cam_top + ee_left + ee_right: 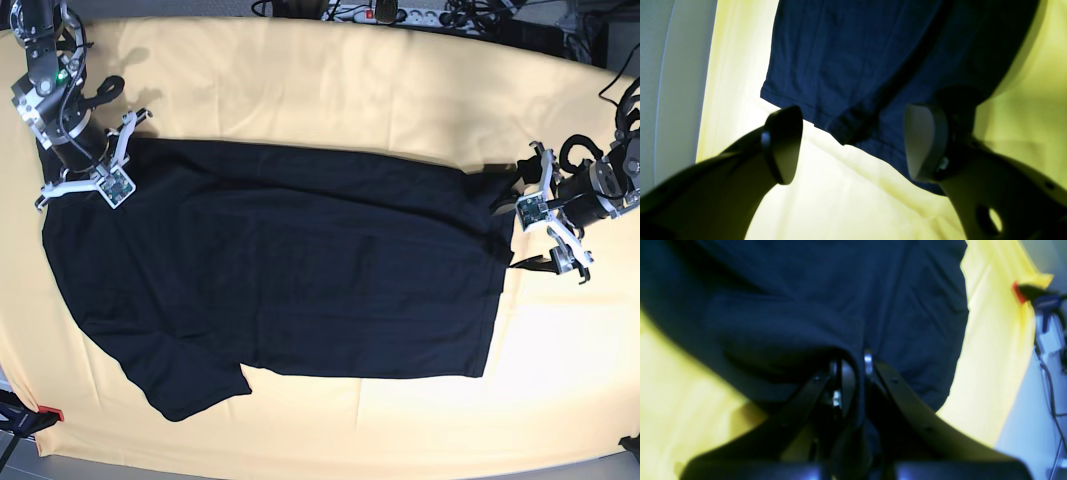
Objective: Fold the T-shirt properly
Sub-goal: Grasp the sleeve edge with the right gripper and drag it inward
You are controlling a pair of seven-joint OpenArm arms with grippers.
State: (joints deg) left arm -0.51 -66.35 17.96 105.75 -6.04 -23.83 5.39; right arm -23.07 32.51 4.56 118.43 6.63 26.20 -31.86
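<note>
- A black T-shirt point(280, 260) lies spread flat on a yellow cloth point(350, 90) that covers the table, seen from above in the base view.
- The shirt fills the middle of the cloth, running from 9 o'clock to 3 o'clock. One sleeve sticks out toward 7 o'clock.
- The right gripper point(95, 155) sits at 10 o'clock in the base view, over the shirt's upper corner there.
- In the right wrist view, the right gripper point(853, 373) has its jaws pressed together, with a raised ridge of dark fabric pinched between them. The T-shirt point(806, 300) fills most of that view (it looks navy here, under the camera's light), and the yellow cloth point(990, 356) shows at 3 o'clock and 8 o'clock.
- The left gripper point(535, 235) sits at 3 o'clock in the base view, just at the shirt's edge on that side.
- In the left wrist view, the left gripper point(853, 143) has its jaws spread wide and holds nothing. One fingertip point(783, 143) is over bare yellow cloth point(840, 200); the other is over the shirt's edge. Whether it touches the fabric cannot be told.
- The T-shirt point(846, 60) hem runs between the two fingertips, from 9 o'clock down toward 5 o'clock, with a small fold near the centre.
- A red-tipped clamp point(45, 413) grips the cloth's edge at 7 o'clock in the base view.
- A power strip point(400, 14) and cables lie beyond the cloth at 12 o'clock.
</note>
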